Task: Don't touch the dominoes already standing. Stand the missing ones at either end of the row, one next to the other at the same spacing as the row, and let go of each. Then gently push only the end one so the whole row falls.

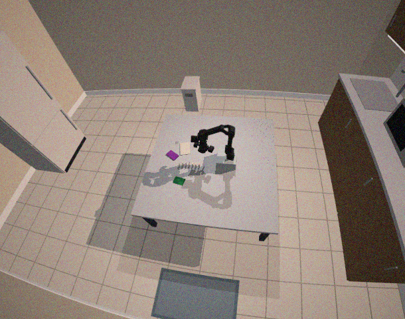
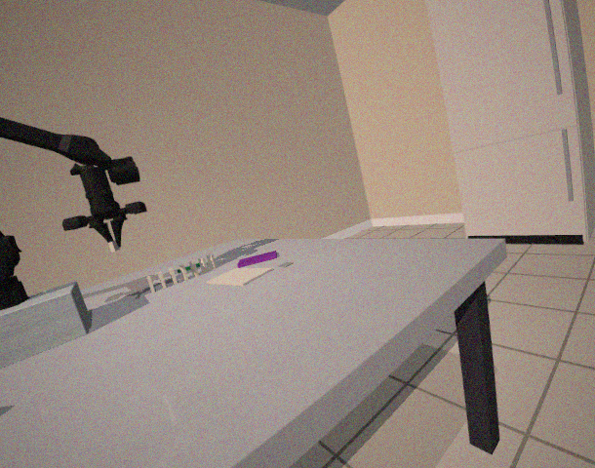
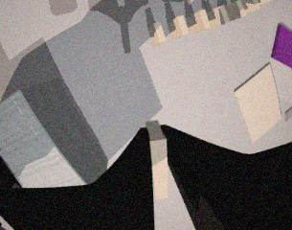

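My gripper [image 1: 205, 150] [image 2: 114, 246] [image 3: 153, 132] is shut on a cream domino [image 2: 111, 246] [image 3: 159, 168]. It holds the domino well above the table, on the arm-base side of the row. In the top view the held domino is hidden. Several cream dominoes stand upright in a spaced row; the one at the row's end nearest the arm base [image 2: 150, 283] [image 3: 158, 35] stands apart from the gripper. The arm's shadow crosses part of the row.
A grey-blue block [image 1: 226, 168] [image 2: 35, 322] [image 3: 35, 139] stands near the arm base. A flat cream square [image 1: 184, 148] [image 2: 240, 276] [image 3: 260, 103] and a purple block [image 1: 172, 155] [image 2: 257, 259] [image 3: 286, 48] lie on one side of the row, a green block [image 1: 178, 180] on the other.
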Tool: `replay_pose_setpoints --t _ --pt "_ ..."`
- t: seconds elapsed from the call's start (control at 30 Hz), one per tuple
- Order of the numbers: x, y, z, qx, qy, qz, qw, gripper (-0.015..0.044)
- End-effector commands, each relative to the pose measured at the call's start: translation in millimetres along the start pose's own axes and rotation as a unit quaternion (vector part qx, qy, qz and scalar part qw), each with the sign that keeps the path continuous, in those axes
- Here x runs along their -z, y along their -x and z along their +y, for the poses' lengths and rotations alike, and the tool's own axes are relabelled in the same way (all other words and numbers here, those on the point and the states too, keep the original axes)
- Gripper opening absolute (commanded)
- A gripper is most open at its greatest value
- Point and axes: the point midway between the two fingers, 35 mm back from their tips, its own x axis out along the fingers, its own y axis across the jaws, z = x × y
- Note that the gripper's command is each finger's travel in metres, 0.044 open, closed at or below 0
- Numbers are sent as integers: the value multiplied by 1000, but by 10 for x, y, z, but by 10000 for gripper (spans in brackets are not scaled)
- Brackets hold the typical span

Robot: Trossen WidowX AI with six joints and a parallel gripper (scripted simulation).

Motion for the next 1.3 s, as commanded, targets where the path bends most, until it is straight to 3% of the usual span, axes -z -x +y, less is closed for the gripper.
replay_pose_setpoints --t 0.0,0.23,0.53,0.73,1.27 --pt "141 45 -126 -1 -51 0 999 25" --pt "1063 87 -614 3 -317 3 948 25" --pt "2467 69 -679 7 -602 7 799 25" --pt "2506 43 -692 12 -610 1 792 25" --pt "2756 -400 -1040 115 -659 -142 729 25"
